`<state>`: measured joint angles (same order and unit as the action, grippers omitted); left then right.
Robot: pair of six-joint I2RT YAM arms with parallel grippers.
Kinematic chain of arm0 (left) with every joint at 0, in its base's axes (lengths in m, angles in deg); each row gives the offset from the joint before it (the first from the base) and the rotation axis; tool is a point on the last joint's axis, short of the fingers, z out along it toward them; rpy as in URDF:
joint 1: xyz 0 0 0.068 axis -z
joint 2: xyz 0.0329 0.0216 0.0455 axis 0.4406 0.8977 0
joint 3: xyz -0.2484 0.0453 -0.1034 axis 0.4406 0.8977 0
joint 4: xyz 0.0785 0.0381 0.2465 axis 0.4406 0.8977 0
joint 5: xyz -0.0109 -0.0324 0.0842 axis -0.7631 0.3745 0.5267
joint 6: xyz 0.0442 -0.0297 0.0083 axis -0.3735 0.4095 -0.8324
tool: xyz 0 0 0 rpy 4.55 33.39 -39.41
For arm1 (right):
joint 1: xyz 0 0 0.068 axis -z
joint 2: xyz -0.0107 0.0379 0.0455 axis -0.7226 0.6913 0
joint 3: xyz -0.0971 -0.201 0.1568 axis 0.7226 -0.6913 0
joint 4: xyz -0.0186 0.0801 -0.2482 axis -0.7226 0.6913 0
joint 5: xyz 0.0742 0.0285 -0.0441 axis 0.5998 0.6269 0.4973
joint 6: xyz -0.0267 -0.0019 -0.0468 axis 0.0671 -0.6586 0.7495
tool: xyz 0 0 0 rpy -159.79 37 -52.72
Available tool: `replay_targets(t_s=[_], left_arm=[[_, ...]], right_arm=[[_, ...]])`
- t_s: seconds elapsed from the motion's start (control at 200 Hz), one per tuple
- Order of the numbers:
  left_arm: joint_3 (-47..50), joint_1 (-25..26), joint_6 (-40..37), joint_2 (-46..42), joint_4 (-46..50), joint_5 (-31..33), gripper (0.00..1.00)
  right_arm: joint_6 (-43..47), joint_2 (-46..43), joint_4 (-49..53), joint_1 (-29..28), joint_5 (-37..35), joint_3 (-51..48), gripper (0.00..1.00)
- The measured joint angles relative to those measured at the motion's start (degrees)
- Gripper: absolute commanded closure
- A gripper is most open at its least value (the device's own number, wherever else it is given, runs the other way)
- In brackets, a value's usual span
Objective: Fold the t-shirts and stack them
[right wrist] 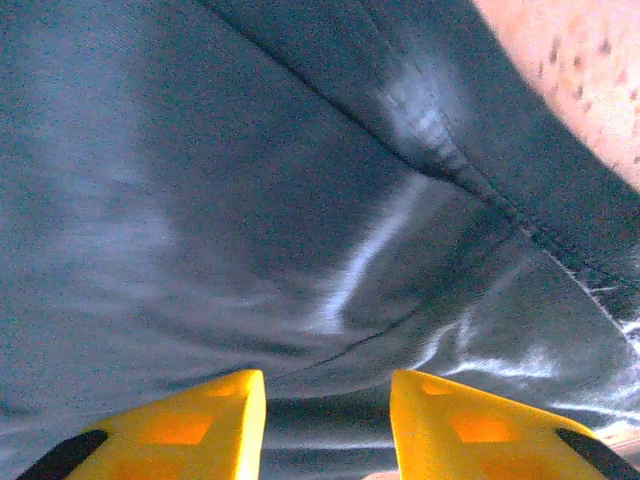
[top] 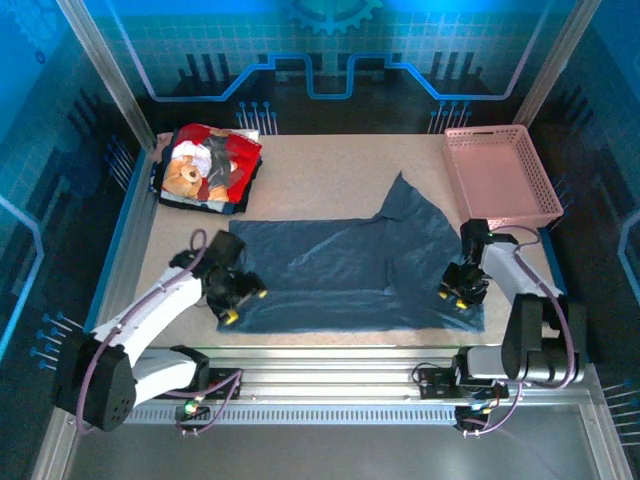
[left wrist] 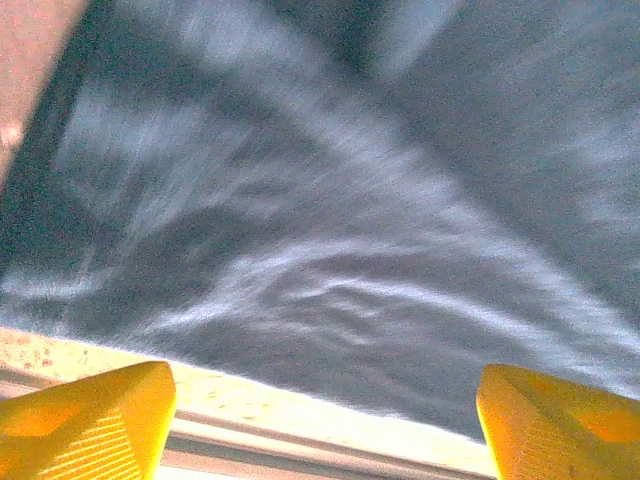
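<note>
A sandy-coloured table [top: 330, 170] is seen from above. At its far left corner a folded pile is set, topped by a red shirt [top: 232, 152] with a teddy-bear print; darker cloth is glimpsed under it.

Nearer the front edge, the left pincer [top: 246, 305] is placed over the near left corner of a dark blue shirt [top: 340, 270]. In the left wrist view its yellow fingers [left wrist: 90, 420] are spread wide, with nothing between them, and blurred blue cloth is seen beyond.

The dark blue shirt is laid flat across the middle of the table, with one sleeve pointed toward the far right.

The right pincer [top: 453, 298] is lowered onto the shirt's near right part. Its fingers [right wrist: 200, 430] are parted, and nothing is seen clamped between them; a stitched hem is shown close by.

A pink basket [top: 500, 175] is set at the far right corner, apart from the shirt.
</note>
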<state>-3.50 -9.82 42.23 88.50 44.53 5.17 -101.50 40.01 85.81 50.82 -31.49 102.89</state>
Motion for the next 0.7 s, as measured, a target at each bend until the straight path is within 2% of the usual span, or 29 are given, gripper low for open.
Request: replay_targets(t_s=[0.175, 0.33, 0.49, 0.7], left_arm=[[-13.9, -9.6, -8.0, 4.0, 1.0, 1.6, 0.16], [-18.1, -15.7, -15.5, 13.8, -1.6, 2.0, 0.24], [-21.6, -18.0, -22.3, 24.0, -6.2, 1.4, 0.37], [-28.8, -18.1, -27.5, 36.0, -11.6, 0.8, 0.43]], right_arm=[[2.0, -2.7, -1.1, -0.2, 4.5, 8.3, 0.44], [4.9, -2.6, -3.4, -1.7, 9.2, 13.5, 0.40], [7.6, -0.1, -5.5, -4.3, 12.4, 17.9, 0.34], [10.1, 5.4, -7.1, -4.4, 15.5, 22.4, 0.28]])
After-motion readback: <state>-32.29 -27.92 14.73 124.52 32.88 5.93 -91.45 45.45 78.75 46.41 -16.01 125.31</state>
